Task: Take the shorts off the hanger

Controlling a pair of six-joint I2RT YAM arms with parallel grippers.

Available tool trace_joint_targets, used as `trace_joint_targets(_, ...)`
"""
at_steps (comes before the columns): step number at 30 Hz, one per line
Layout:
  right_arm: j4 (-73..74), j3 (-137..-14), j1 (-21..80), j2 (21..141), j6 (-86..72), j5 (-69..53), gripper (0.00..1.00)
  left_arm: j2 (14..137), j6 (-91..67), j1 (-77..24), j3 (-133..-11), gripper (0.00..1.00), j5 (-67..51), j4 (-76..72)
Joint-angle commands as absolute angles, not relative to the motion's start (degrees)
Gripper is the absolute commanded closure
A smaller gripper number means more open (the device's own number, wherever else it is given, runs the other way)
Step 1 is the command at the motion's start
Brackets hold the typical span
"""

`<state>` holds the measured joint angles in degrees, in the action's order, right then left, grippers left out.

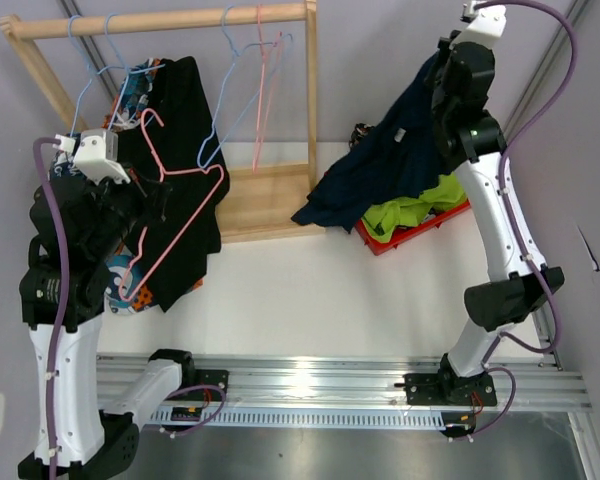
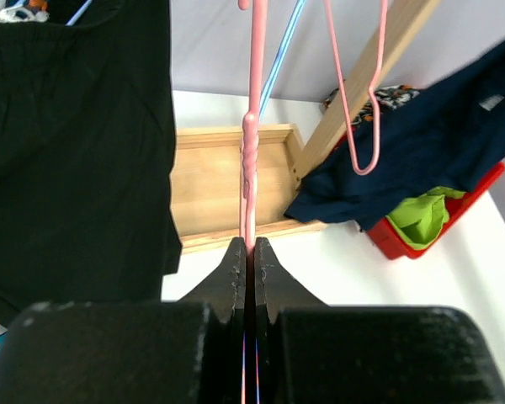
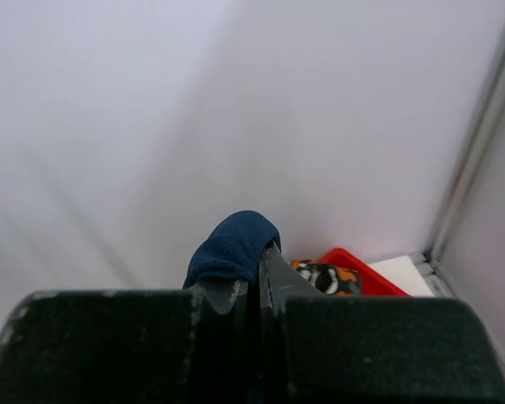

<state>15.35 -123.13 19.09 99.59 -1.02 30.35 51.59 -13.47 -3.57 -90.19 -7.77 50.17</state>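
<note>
My left gripper [image 1: 148,200] is shut on the wire of a pink hanger [image 1: 185,195], held off the rod against the black shorts [image 1: 185,120]. In the left wrist view the jaws [image 2: 251,246] pinch the hanger wire [image 2: 251,160], with the black shorts [image 2: 76,151] at the left. Blue-orange patterned shorts [image 1: 128,280] peek out behind the black pair. My right gripper [image 1: 438,65] is raised high and shut on navy shorts [image 1: 375,165], which drape down over the red bin [image 1: 395,240]. In the right wrist view the gripper [image 3: 254,263] pinches a navy fold [image 3: 234,244]. Lime green shorts [image 1: 420,210] and camouflage shorts [image 3: 324,276] lie in the bin.
A wooden rack with a top rod [image 1: 160,20] and a solid base [image 1: 265,200] stands at the back left. Empty blue [image 1: 230,100] and pink [image 1: 263,90] hangers hang on the rod. A metal rail [image 1: 330,385] runs along the near edge.
</note>
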Motion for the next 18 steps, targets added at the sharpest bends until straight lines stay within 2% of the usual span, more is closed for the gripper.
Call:
trace_joint_targets(1, 16.27, -121.13, 13.38, 101.78, -6.74, 25.85, 1.00, 53.34, -12.57, -3.25, -91.31, 1.00, -4.32, 47.20)
trace_joint_targets(7, 6.95, -96.99, 8.26, 99.14, -12.04, 16.27, 1.00, 55.72, -12.92, -3.25, -92.02, 1.00, -1.50, 43.95)
trace_joint_targets(8, 7.38, -95.46, 8.26, 99.14, -13.52, 14.08, 0.80, 57.46, -12.75, -3.25, -94.37, 1.00, -0.97, 43.95)
trace_joint_targets(11, 6.42, -86.51, 8.61, 96.69, -18.52, 12.57, 0.02, 62.38, -12.05, -3.25, -100.61, 1.00, -0.61, 43.95)
trace_joint_targets(18, -2.28, -59.62, 16.24, 79.03, -22.24, 13.00, 0.01, 71.26, -11.87, -3.25, -114.76, 1.00, -3.33, 42.28)
